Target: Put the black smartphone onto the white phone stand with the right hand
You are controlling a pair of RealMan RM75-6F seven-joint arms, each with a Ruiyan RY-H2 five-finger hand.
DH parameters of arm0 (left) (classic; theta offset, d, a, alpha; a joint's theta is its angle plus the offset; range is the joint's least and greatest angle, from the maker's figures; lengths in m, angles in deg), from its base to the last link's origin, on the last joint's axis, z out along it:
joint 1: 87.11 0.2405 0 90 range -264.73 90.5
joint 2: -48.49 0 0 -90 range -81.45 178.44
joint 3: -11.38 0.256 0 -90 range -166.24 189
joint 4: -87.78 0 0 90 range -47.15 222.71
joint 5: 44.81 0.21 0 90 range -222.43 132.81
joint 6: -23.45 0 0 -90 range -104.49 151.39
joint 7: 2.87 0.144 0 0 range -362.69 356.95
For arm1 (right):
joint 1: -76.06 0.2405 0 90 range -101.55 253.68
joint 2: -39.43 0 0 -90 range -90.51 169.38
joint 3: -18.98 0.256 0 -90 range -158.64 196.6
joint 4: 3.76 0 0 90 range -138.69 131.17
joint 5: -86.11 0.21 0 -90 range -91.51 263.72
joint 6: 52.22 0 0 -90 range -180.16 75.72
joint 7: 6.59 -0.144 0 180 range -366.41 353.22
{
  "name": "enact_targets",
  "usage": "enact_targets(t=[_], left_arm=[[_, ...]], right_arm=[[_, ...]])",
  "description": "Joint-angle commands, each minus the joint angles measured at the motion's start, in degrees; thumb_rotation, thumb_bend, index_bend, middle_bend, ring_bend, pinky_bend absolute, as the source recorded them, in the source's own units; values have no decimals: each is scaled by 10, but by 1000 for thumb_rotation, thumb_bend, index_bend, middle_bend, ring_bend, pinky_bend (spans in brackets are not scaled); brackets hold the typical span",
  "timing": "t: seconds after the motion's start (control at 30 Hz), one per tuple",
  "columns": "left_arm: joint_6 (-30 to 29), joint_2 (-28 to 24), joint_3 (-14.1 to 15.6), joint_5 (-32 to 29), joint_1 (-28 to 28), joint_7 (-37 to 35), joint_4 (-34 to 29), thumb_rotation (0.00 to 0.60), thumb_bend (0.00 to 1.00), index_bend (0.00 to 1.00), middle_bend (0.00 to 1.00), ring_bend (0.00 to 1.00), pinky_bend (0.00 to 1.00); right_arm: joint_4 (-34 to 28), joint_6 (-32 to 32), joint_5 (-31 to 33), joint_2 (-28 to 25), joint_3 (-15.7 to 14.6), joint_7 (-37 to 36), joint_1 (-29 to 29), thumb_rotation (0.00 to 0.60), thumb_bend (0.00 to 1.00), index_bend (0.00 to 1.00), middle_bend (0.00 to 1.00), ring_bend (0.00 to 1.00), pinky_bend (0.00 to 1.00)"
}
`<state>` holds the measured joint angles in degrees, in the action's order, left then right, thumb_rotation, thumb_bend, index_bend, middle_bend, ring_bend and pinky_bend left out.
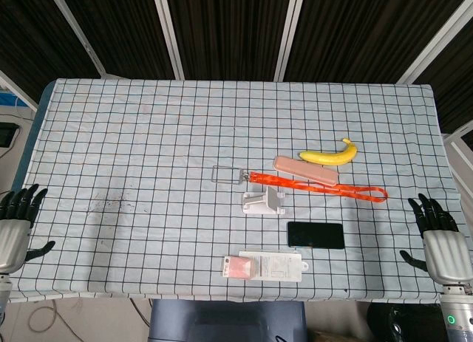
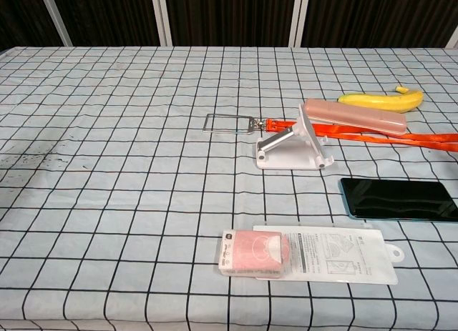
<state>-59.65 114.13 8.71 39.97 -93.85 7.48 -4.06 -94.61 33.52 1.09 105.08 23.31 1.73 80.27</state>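
The black smartphone [image 1: 315, 235] [image 2: 398, 199] lies flat on the checked cloth, right of centre near the front. Just behind it, slightly to its left, the white phone stand [image 1: 262, 202] [image 2: 293, 148] sits on the cloth. My right hand [image 1: 437, 231] hovers at the table's right front edge, fingers spread, holding nothing, well to the right of the phone. My left hand [image 1: 16, 220] is at the left front edge, fingers apart and empty. Neither hand shows in the chest view.
A banana [image 1: 329, 154] and a pink case [image 1: 305, 169] lie behind the stand. An orange lanyard [image 1: 318, 185] with a clear badge holder [image 1: 225, 174] runs across between them. A packaged pink item [image 1: 262, 267] lies at the front edge.
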Motion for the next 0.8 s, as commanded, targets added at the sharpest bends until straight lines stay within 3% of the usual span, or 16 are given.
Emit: enact_targets(t=[0.03, 0.8], left_arm=[[4, 1, 0, 0, -2, 2, 0, 600, 0, 0, 0, 0, 0], [-17, -2, 5, 12, 5, 1, -9, 600, 0, 0, 0, 0, 0]], right_arm=[[1, 1, 0, -1, 0, 0, -1, 600, 28, 0, 0, 0, 185], [-8, 3, -14, -13, -8, -26, -5, 600, 0, 0, 0, 0, 185]])
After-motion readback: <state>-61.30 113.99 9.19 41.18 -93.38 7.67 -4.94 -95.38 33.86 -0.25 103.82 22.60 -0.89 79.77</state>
